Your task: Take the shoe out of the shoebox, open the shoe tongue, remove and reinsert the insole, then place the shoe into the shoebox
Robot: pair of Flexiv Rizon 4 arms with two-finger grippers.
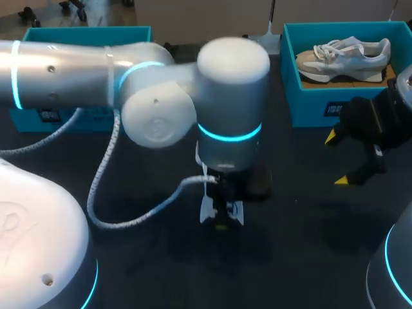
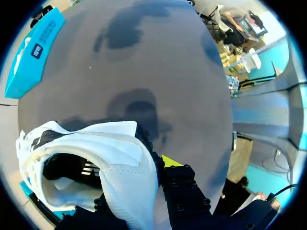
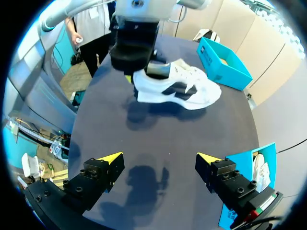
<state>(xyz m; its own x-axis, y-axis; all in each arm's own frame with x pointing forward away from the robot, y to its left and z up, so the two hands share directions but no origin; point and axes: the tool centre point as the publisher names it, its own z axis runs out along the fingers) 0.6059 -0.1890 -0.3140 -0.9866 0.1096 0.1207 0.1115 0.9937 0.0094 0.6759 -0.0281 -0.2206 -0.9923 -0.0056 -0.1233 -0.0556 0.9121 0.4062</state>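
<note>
Table (image 1: 302, 219): dark, matte, with shadows lying under both arms.
Right gripper (image 3: 157, 160): at the right side, over bare table, fingers spread wide, nothing between them.
Left gripper (image 1: 222, 212): mid-table, pointing down, clamped on the heel collar of the white shoe (image 3: 184, 91). The shoe has black side markings and is held clear of the surface, shadow beneath.
Far edge: left shoebox (image 1: 84, 30), teal, open.
Far edge: right shoebox (image 1: 309, 96), teal, containing a second shoe (image 1: 344, 55), pale.
</note>
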